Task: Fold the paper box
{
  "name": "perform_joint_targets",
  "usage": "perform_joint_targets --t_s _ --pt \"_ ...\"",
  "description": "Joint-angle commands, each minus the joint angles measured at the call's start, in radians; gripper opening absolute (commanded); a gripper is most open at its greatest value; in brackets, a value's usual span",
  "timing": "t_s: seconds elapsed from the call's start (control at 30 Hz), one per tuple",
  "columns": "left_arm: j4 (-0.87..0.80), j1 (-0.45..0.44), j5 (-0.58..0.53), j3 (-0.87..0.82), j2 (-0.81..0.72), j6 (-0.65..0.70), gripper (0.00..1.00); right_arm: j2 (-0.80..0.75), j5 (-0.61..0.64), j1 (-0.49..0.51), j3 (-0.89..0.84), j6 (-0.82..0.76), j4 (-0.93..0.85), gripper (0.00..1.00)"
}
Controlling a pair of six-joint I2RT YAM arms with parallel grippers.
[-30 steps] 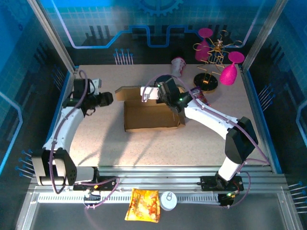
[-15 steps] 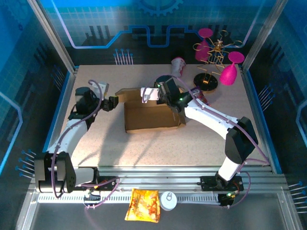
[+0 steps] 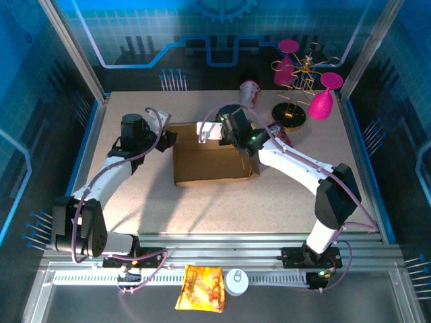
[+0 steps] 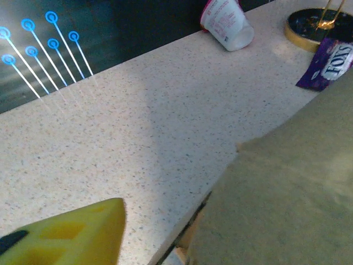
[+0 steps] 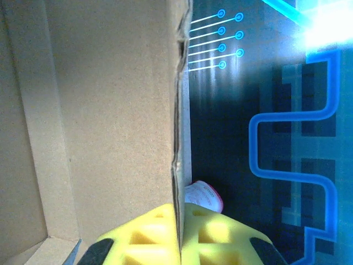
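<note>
The paper box (image 3: 212,165) is a shallow brown cardboard tray in the middle of the table, open side up. My right gripper (image 3: 232,132) holds its back wall. In the right wrist view both yellow fingers (image 5: 138,237) are pinched on the wall's upright edge (image 5: 177,110). My left gripper (image 3: 168,139) is at the box's back left corner, against the side flap. In the left wrist view one yellow finger (image 4: 71,234) hovers over bare table, well apart from the brown flap (image 4: 287,187), which hides the other finger.
A white and pink cup (image 3: 250,93) lies on its side behind the box. A purple snack packet (image 3: 283,138) and a gold stand with pink goblets (image 3: 300,81) are at the back right. An orange-yellow snack bag (image 3: 201,288) lies on the front rail.
My left arm has swung right, up to the box's back left corner. The flap that splayed out to the left now stands closer to the box. The right gripper has kept its grip.
</note>
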Motion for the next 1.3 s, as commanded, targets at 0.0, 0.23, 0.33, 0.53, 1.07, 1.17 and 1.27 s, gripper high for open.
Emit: perform_joint_targets --t_s 0.0,0.23,0.33,0.53,1.07,1.17,1.27 --pt "-0.024 -0.018 -0.010 0.043 0.019 0.002 0.46 0.013 -0.020 -0.013 0.031 0.027 0.010 0.00" --pt "-0.042 -0.034 0.018 0.045 0.017 -0.033 0.22 0.015 -0.017 -0.013 0.027 0.035 0.014 0.00" --pt "-0.072 -0.035 0.034 0.049 0.013 -0.049 0.14 0.015 -0.015 -0.013 0.028 0.040 0.016 0.00" --pt "-0.089 -0.037 0.028 0.051 -0.006 -0.138 0.06 0.017 -0.009 -0.009 0.026 0.041 0.021 0.00" --pt "0.047 -0.187 -0.447 -0.039 -0.012 -0.363 0.00 0.004 -0.058 0.004 0.112 0.309 -0.163 0.10" --pt "0.155 -0.196 -0.436 -0.113 -0.036 -0.338 0.00 -0.006 -0.083 -0.009 0.140 0.389 -0.203 0.27" --pt "0.208 -0.206 -0.418 -0.160 -0.052 -0.299 0.00 -0.031 -0.126 -0.043 0.161 0.489 -0.221 0.44"
